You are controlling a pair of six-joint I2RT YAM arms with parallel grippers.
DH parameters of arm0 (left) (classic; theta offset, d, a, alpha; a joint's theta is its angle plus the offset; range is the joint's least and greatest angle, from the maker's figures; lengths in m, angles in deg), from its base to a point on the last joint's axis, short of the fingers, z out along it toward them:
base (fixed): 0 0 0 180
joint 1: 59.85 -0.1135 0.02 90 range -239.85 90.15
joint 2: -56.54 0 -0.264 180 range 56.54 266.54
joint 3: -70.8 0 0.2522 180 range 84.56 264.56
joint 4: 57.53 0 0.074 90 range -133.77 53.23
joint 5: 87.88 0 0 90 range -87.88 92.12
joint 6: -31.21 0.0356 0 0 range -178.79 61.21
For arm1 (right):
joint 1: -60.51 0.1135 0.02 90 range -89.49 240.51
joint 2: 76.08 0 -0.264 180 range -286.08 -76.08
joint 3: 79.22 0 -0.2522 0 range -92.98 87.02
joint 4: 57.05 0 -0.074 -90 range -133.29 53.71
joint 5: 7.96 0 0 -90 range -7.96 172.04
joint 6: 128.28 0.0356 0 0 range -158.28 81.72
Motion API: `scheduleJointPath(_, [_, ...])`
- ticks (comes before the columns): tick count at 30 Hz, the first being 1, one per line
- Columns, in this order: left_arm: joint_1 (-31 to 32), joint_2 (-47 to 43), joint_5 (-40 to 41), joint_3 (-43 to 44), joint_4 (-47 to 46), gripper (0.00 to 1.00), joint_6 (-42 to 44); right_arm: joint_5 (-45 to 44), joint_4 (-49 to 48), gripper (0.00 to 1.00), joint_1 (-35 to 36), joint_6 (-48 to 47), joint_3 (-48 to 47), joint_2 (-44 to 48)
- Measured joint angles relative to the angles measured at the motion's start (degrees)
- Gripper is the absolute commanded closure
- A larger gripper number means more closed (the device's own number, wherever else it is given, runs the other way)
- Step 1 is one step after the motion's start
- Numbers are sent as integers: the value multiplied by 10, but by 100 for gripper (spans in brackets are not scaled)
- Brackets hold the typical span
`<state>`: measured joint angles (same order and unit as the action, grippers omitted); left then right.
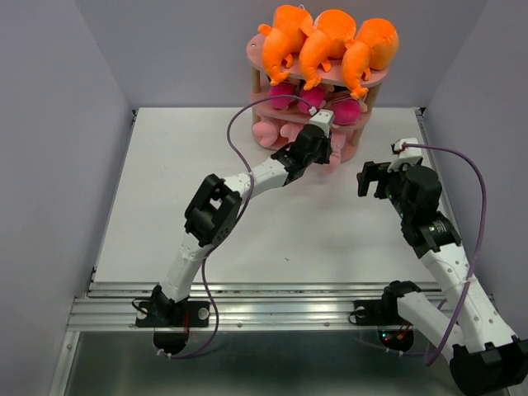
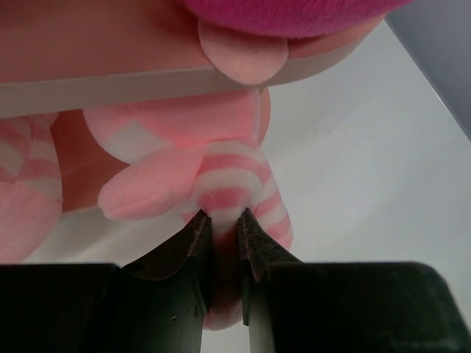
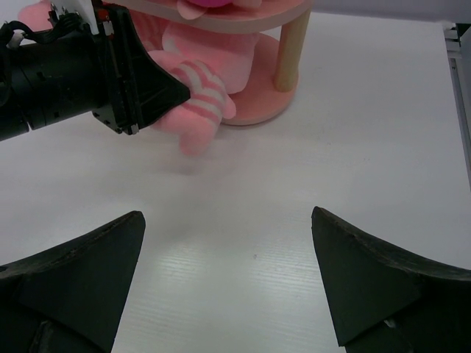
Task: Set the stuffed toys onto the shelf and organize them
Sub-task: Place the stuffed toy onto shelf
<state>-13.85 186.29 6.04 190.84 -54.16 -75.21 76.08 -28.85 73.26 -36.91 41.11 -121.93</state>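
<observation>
Left wrist view: left gripper (image 2: pixel 224 220) clamped tight on a striped limb of the pale pink pig (image 2: pixel 235 176) at the bottom tier of the pink shelf (image 2: pixel 110 81); right gripper (image 3: pixel 228 272) spread wide, empty, above the table (image 3: pixel 294 184).

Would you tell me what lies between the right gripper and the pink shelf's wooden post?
Only bare white tabletop, in the right wrist view; the pink striped plush pig is off to one side.

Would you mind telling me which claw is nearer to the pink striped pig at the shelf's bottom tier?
Left. The left claw is shut on a striped limb of the pig beside the bottom tier; the right claw hangs open over the table, apart from it.
</observation>
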Motion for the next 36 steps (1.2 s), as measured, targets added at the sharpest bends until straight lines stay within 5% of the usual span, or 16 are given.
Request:
scheduleJointPath(28, [-5,80,62,77,-44,98,3,4,-12,0,0,0,18,10])
scheduleJointPath(32, [-7,91,66,93,-43,86,4,4,-12,0,0,0,18,11])
scheduleJointPath(36, [-8,94,69,102,-43,63,4,4,-15,0,0,0,18,12])
